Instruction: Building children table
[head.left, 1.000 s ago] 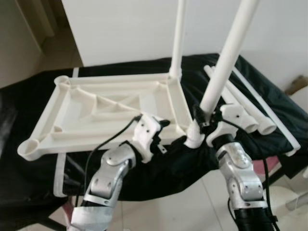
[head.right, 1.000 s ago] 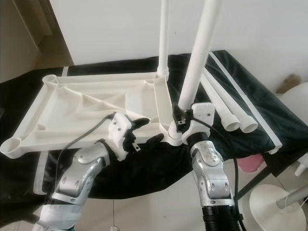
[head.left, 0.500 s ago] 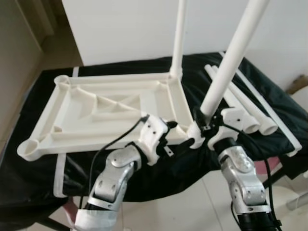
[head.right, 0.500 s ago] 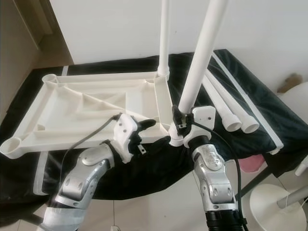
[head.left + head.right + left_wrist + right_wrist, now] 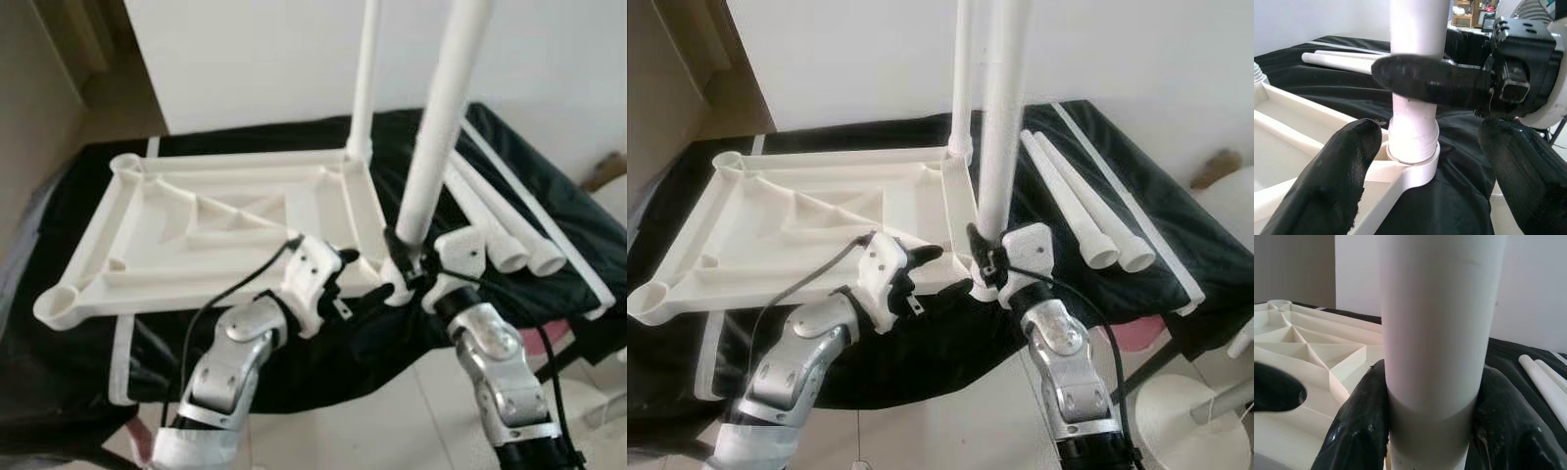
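The white plastic children's table top (image 5: 225, 220) is laid upside down on a black cloth-covered surface (image 5: 294, 362), ribbed underside up, with one thin white leg (image 5: 364, 73) already stood in the far corner socket. A second thick white plastic table leg (image 5: 999, 117) is held nearly upright in the near corner socket (image 5: 1413, 169), and the right gripper (image 5: 988, 262) is clamped around it just above the socket, fingers (image 5: 1361, 431) pressed on both sides. The left gripper (image 5: 343, 284) is parked just beside that corner with its fingers (image 5: 1327, 181) spread apart, gripping nothing. Two more white tube legs (image 5: 1087, 220) are left lying on the cloth to the right, near the cloth's edge. Honestly the risk here looks like cross-threading or jamming: if the leg gets pushed or twisted while tilted, it probably won't seat. The top lies wholly on the cloth, but a hard push could shift it, since nothing is pinning it.
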You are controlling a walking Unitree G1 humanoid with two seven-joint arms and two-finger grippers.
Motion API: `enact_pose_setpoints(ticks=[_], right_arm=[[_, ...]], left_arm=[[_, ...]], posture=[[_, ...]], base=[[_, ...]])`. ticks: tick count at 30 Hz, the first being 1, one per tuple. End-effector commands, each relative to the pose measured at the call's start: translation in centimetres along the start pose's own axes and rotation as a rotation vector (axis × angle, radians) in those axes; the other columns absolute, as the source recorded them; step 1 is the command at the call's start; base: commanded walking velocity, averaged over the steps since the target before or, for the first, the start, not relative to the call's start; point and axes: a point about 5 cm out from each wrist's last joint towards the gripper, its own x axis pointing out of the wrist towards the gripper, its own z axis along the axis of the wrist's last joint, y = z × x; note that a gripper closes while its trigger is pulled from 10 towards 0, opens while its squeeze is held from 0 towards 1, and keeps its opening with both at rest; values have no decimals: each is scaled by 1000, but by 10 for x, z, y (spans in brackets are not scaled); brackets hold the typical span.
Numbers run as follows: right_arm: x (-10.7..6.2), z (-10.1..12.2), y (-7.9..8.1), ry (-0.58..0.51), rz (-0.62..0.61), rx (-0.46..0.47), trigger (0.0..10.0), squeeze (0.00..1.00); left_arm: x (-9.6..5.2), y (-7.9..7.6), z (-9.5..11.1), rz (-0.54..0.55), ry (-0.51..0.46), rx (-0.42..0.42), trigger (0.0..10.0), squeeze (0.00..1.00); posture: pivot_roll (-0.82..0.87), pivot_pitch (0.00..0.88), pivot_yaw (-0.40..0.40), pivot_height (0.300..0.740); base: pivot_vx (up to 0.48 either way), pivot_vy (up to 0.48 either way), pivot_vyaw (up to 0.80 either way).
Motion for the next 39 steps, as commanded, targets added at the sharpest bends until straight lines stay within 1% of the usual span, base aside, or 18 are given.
enact_pose_setpoints(ticks=[1,4,6,8,12,13,14,16,18,22,23,24,26,28,32,35,36,39], right_arm=[[-5,-25,8,119,43,34,10000,0],[-4,-28,7,136,21,94,10000,0],[-4,-28,7,136,21,94,10000,0],[-1,-30,6,141,1,128,10000,0],[-1,-30,6,141,-1,135,10000,0],[0,-30,6,140,-10,160,10000,0],[0,-30,6,140,-10,160,10000,0],[1,-30,6,140,-30,216,10000,0],[1,-30,6,141,-32,228,10000,0],[1,-30,10,144,3,201,10000,0],[1,-29,14,143,54,144,10000,0],[1,-29,14,143,54,144,10000,0],[-1,-29,21,146,137,73,10000,0],[-2,-29,24,148,168,56,10000,0],[-5,-30,26,155,214,64,10000,0],[-13,-31,20,169,246,87,10000,0],[-17,-32,15,176,250,124,10000,0],[-18,-32,13,177,240,153,10000,0]], left_arm=[[0,6,3,123,1,15,10000,0],[1,7,5,129,-5,17,10000,0],[1,7,5,129,-5,17,10000,0],[1,7,6,131,-5,22,10000,0],[1,7,6,131,-5,24,10000,0],[1,8,6,131,-4,28,10000,0],[1,8,6,131,-4,28,10000,0],[0,8,8,133,-3,33,10000,0],[0,8,8,134,-2,34,10000,0],[-1,8,7,135,0,32,10000,0],[-1,8,7,135,0,31,10000,0],[-1,8,7,135,0,31,10000,0],[0,8,8,137,-1,30,10000,0],[0,9,8,138,-2,29,10000,0],[0,9,8,142,-4,29,10000,0],[-1,9,9,145,-7,27,10000,0],[-1,8,9,147,-8,26,10000,0],[-1,7,9,147,-8,25,10000,0]], posture=[[27,0,22,740],[29,0,24,740],[29,0,24,740],[29,0,26,740],[29,0,26,740],[33,0,28,740],[33,0,28,740],[33,0,29,740],[32,0,30,740],[32,0,30,740],[32,0,28,740],[32,0,28,740],[32,0,25,740],[32,0,25,740],[33,0,23,740],[33,0,17,740],[31,0,18,740],[31,0,17,740]], base=[[0,0,0],[0,0,0],[0,0,0],[0,0,0],[0,0,0],[0,0,0],[0,0,0],[0,0,0],[0,0,0],[0,0,0],[0,0,0],[0,0,0],[0,0,0],[0,0,0],[0,0,0],[0,0,0],[0,0,0],[0,0,0]])
